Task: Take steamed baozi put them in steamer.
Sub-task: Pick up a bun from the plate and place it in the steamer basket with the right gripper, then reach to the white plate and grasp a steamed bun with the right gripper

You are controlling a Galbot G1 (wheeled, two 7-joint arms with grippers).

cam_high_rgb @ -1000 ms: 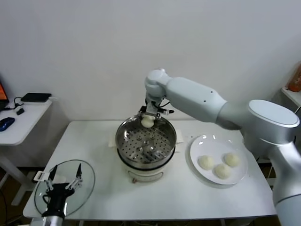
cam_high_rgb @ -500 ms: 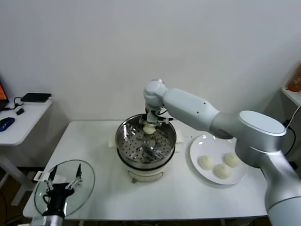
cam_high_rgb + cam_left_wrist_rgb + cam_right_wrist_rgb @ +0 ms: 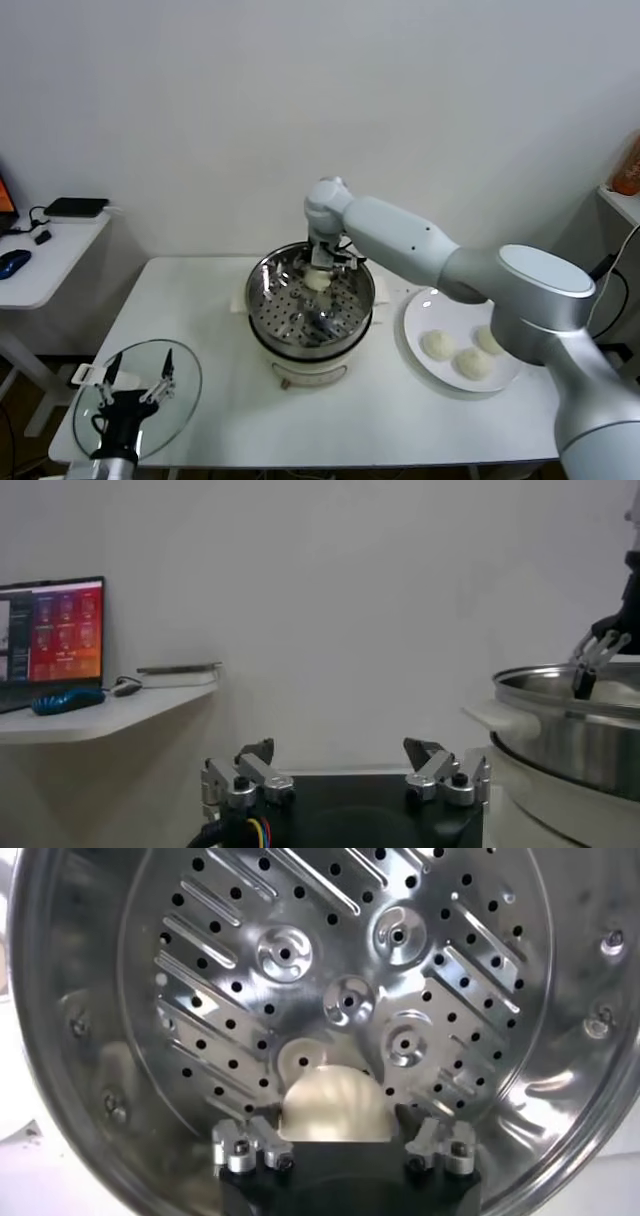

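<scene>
I am hovering my right claw (image 3: 345, 1148), fingers spread, over the bun (image 3: 332, 1106) lying on the steamer (image 3: 268, 285) tray's far side; I should be lifting straight up, avoiding nudging it.

Baozi (image 3: 330, 1103) on steamer (image 3: 200, 978) tray

a white table (image 3: 200, 300) carries the steamer (image 3: 311, 345) near its middle, on a cream base. a white plate (image 3: 432, 305) lies just beside it toward the robot's right. a glass lid (image 3: 170, 375) rests at the near left corner, partly over the table's edge.
</scene>
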